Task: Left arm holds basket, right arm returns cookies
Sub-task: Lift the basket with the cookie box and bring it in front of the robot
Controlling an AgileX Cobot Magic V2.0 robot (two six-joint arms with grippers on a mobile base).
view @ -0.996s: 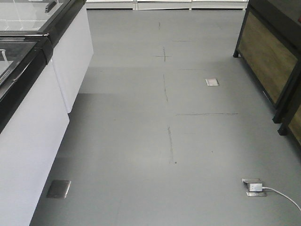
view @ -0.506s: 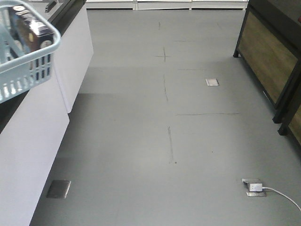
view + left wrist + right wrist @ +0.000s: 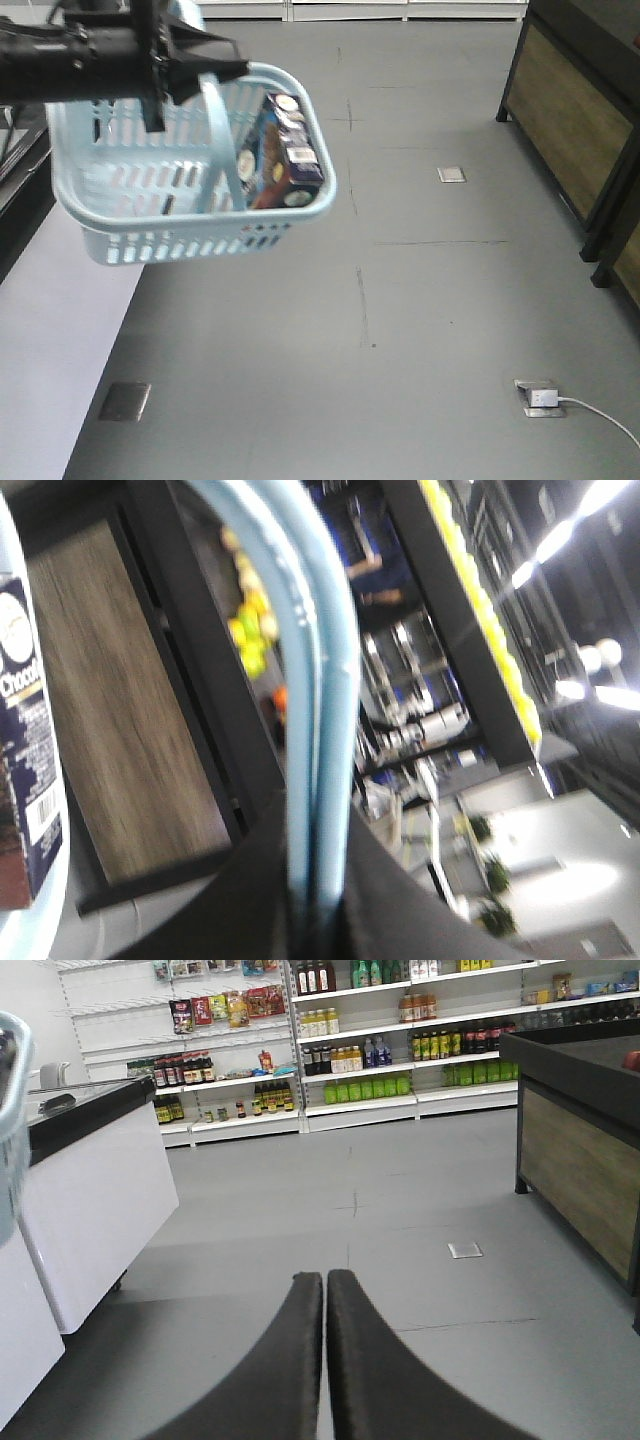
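A: Where's the basket (image 3: 150, 235)?
B: Up over the floor (image 3: 420, 300) at the left, its handle (image 3: 222, 130) clenched in the left fingers (image 3: 205, 55).
A: And the cookies (image 3: 287, 150)?
B: Inside, leaning at the basket's right end.
A: The right fingers (image 3: 275, 1360)?
B: Pressed together, empty, pointing along the floor toward the far shelves.

L arm (image 3: 75, 58) bulky blk; R fingers (image 3: 272, 1380) blk, tapered.

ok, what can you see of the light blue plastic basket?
The light blue plastic basket, rectangular with rounded corners and slotted walls, hangs tilted above the grey floor. Its pale loop handle is clamped in the left arm's black gripper. A dark navy cookie box leans inside at one end.
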